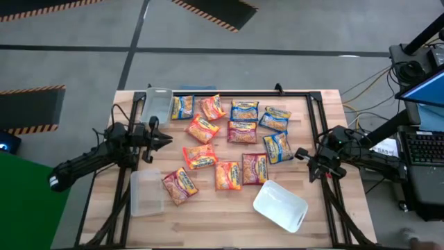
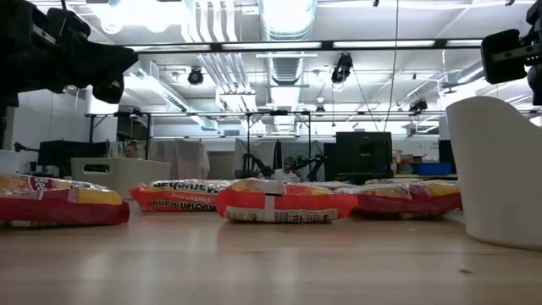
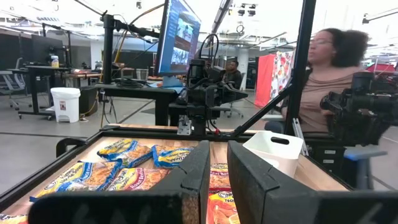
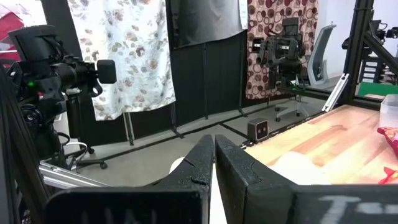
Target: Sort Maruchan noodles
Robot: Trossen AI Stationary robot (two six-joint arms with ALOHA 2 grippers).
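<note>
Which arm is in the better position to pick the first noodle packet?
Probably the left. The left gripper points at the orange packet close in front of it. The right gripper sits beside a blue packet but is shut.

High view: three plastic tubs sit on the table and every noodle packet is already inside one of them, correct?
Not quite. The high view does show three tubs, but the noodle packets all lie loose on the wooden table between them; none is inside a tub.
</note>
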